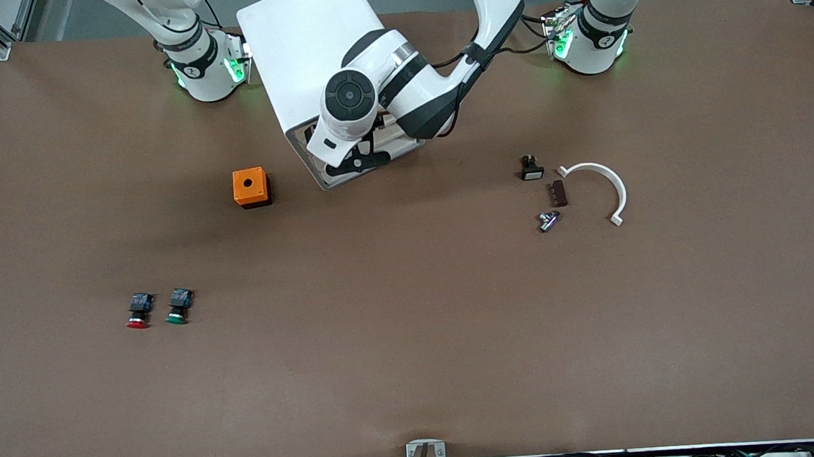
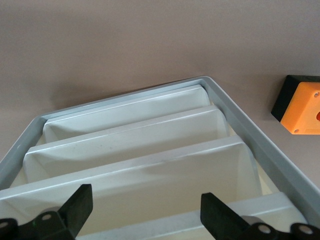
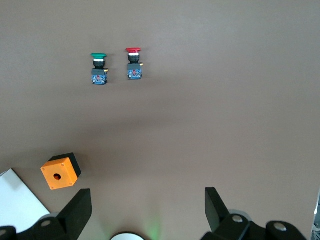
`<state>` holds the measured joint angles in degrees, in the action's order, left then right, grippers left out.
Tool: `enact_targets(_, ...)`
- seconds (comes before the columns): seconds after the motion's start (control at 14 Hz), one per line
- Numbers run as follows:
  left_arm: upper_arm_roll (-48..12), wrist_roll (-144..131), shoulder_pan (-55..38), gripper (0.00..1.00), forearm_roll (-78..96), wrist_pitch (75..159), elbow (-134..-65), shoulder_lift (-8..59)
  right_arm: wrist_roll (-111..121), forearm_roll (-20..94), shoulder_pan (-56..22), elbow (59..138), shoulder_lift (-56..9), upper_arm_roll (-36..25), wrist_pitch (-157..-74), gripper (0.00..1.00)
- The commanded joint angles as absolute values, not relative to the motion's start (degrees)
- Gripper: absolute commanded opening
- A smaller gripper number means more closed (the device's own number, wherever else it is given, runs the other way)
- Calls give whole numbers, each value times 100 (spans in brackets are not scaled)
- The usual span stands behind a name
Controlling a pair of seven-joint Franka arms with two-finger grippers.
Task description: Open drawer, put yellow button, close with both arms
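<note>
Left gripper (image 2: 142, 212) spread at cabinet (image 1: 297, 44) front; right gripper (image 3: 147, 212) open above table (image 1: 415, 369).

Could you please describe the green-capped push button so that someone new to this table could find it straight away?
Start at the orange box beside the white cabinet, then come nearer to the front camera, toward the right arm's end of the table, to two small buttons lying side by side. The green-capped button has a green cap; its neighbour, the red-capped button, a red one.

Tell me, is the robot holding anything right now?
No, nothing. The left end effector is open at the white cabinet's drawers; the right end effector is open over bare table.
</note>
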<state>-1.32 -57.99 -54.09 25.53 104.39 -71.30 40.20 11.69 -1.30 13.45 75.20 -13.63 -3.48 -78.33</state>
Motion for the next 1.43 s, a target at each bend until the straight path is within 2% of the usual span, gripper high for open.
enact_targets(0.0,-141,-5818,-5546,100,2839,10415,-7110,4034,1204,-44,1520,6910,-1327,-281,-7323,100)
enact_targets(0.29,-115,-5818,-5537,100,2786,10406,-7110,4034,1213,-26,1600,6320,-1117,-273,-6873,100)
enact_targets(0.57,-79,-5818,-5345,100,2769,10415,-7093,3973,1169,9,1337,6319,-1020,-193,-6541,100)
enact_targets(1.22,-70,-5818,-4633,100,2751,10406,-7058,3753,1134,132,1151,6425,-914,-176,-6697,100)
enact_targets(1.36,-27,-5818,-4431,100,2733,10406,-7058,3735,793,132,1143,6739,-713,-167,-6697,100)
